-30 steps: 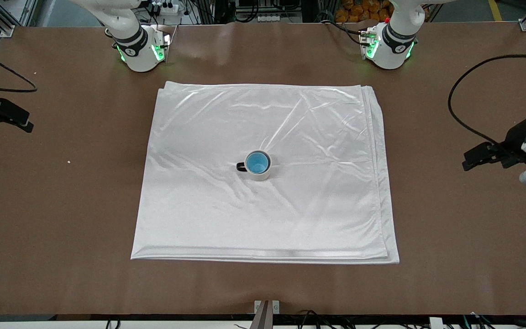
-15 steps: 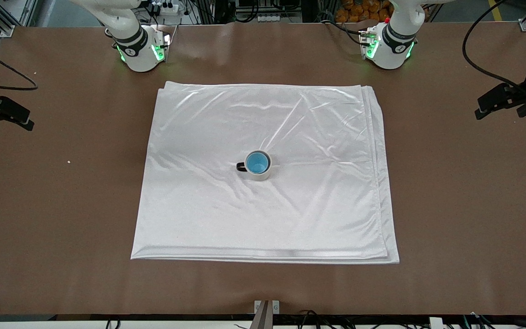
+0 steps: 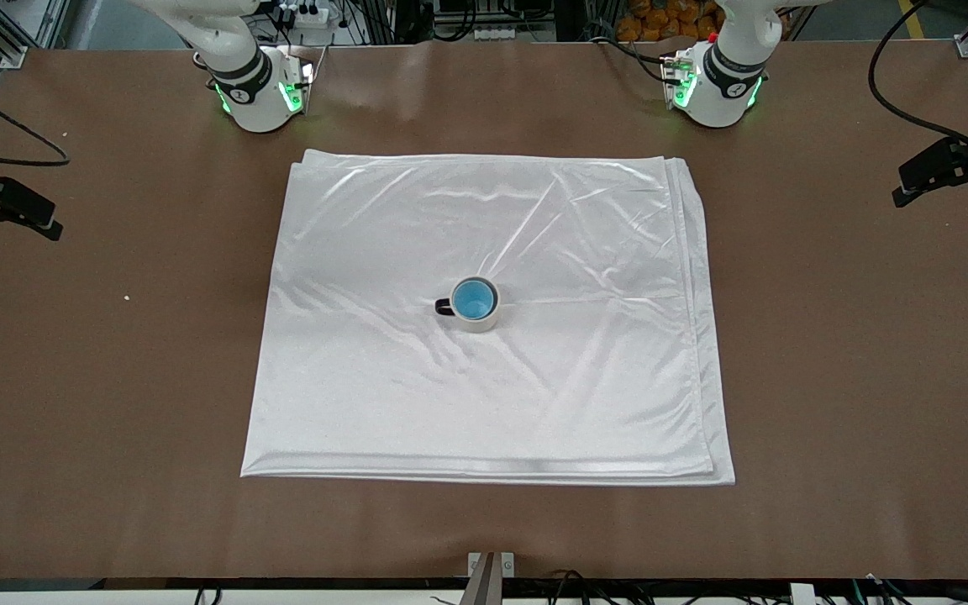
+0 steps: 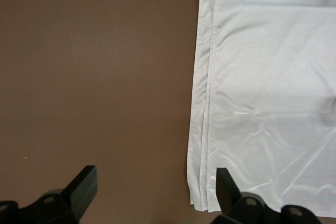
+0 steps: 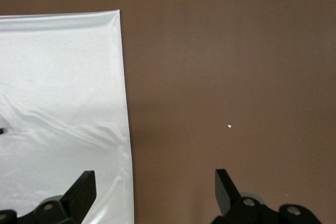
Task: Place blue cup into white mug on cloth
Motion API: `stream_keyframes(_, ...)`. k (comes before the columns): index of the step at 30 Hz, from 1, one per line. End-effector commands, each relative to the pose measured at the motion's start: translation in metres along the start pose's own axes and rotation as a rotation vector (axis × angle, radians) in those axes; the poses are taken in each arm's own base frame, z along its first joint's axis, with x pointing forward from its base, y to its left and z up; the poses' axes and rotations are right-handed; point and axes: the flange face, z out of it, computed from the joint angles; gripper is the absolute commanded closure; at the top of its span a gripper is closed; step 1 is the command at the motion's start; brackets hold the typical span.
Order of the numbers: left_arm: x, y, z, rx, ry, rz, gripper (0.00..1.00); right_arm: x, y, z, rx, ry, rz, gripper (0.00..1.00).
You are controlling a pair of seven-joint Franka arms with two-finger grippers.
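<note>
Small light-blue cup (image 3: 473,298) sits nested in cream black-handled mug (image 3: 477,313) on white glossy cloth (image 3: 585,378); left gripper (image 4: 156,190) has pulled clear to bench edge, fingers wide; right gripper (image 5: 155,192) waits, fingers wide. Looks done.

Count: 1 blue cup (image 3: 472,299), 1 white mug (image 3: 479,315), 1 cloth (image 3: 484,378), 1 desk (image 3: 854,378), 2 hands: left hand (image 4: 155,179), right hand (image 5: 155,182).
</note>
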Motion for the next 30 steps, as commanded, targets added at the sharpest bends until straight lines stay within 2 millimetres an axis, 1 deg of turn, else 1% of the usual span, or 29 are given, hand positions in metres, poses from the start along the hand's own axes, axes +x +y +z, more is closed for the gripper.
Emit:
stream_keyframes(1, -0.015, -0.004, -0.007, 0.024, 0.009, 0.045, 0.0, -0.007, 0.001, -0.002, 0.015, 0.003, -0.004, 0.0)
stream_keyframes(19, -0.012, 0.0, -0.006, 0.008, 0.003, 0.045, 0.0, -0.007, 0.002, -0.001, 0.015, -0.001, -0.002, 0.0)
stream_keyframes(22, -0.008, 0.002, -0.001, 0.007, -0.017, 0.049, 0.0, -0.008, 0.002, -0.001, 0.016, -0.004, -0.002, 0.0)
stream_keyframes(28, -0.009, 0.004, 0.001, -0.014, -0.032, 0.046, 0.0, -0.008, 0.002, -0.001, 0.015, -0.004, -0.002, 0.0)
stream_keyframes(30, -0.006, 0.003, 0.006, -0.01, -0.041, 0.044, 0.0, -0.008, 0.002, -0.001, 0.016, -0.004, -0.002, 0.0)
